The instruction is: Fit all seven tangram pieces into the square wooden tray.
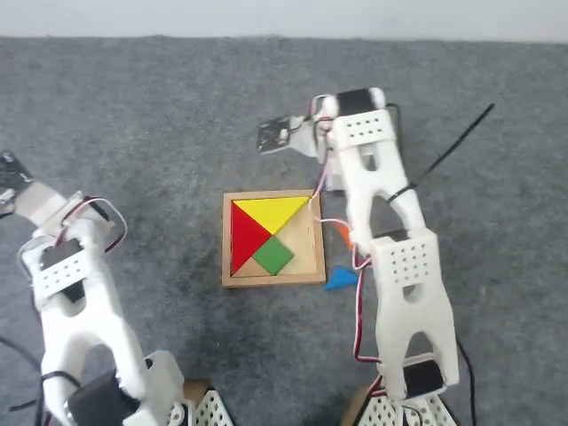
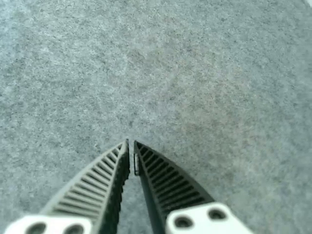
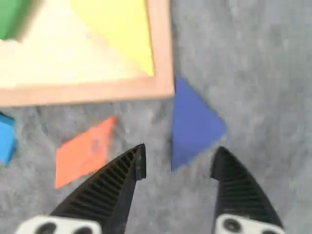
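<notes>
The right gripper [image 3: 178,156] points down at the grey carpeted table [image 1: 160,115], its jaws spread wide on either side of one corner of a dark blue triangle [image 3: 192,124] that lies flat just outside a corner of the square wooden tray [image 3: 97,90]. I cannot tell whether the fingertips touch it. In the high view the right arm [image 1: 390,222] stretches along the tray's side, covering part of the carpet there. The left gripper [image 2: 131,144] is pressed together with nothing between its jaws, over bare carpet well away from the tray; the left arm [image 1: 80,302] is folded near its base.

Three pieces lie in the tray: one large yellow triangle [image 1: 271,213], one large red triangle [image 1: 246,240] and one green square [image 1: 273,256]. Three lie outside: the dark blue triangle, an orange parallelogram [image 3: 85,151] and a light blue triangle [image 1: 342,280].
</notes>
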You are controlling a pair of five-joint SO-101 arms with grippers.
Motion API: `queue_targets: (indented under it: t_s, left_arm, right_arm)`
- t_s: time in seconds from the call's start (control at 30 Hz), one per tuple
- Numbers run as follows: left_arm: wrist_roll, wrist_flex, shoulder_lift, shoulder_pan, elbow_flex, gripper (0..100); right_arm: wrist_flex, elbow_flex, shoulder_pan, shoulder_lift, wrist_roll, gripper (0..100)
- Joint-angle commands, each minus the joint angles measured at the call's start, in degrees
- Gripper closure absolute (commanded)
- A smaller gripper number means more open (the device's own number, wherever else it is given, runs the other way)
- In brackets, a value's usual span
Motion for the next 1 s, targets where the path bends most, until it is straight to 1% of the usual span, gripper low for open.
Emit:
queue_targets:
  t_s: [0.0,0.17,0.53,0.83,0.9,0.97]
  left_arm:
    - [0.2,-1.3,-2.5,0.4,-2.2,99]
    - [0.2,-1.2,-2.5,0.4,-2.2,99]
    - [0.2,-1.2,-2.5,0.5,-2.2,99]
    - [0.2,-1.2,-2.5,0.5,-2.2,99]
    - [0.2,-1.2,-2.5,0.5,-2.2,99]
    - [0.2,-1.2,-2.5,0.5,-2.2,99]
  right_arm:
    - [-0.2,-0.3,-1.5,-2.2,1.1,68.6]
    - [-5.0,-0.3,-0.5,1.5,0.0,68.4]
    - [-5.1,-0.3,1.8,7.4,0.2,68.5]
    - [-5.2,-0.3,3.2,8.6,0.0,68.6]
    - [-5.2,-0.3,3.2,8.6,0.0,71.7]
    - [-5.2,-0.3,3.1,8.4,0.0,77.1]
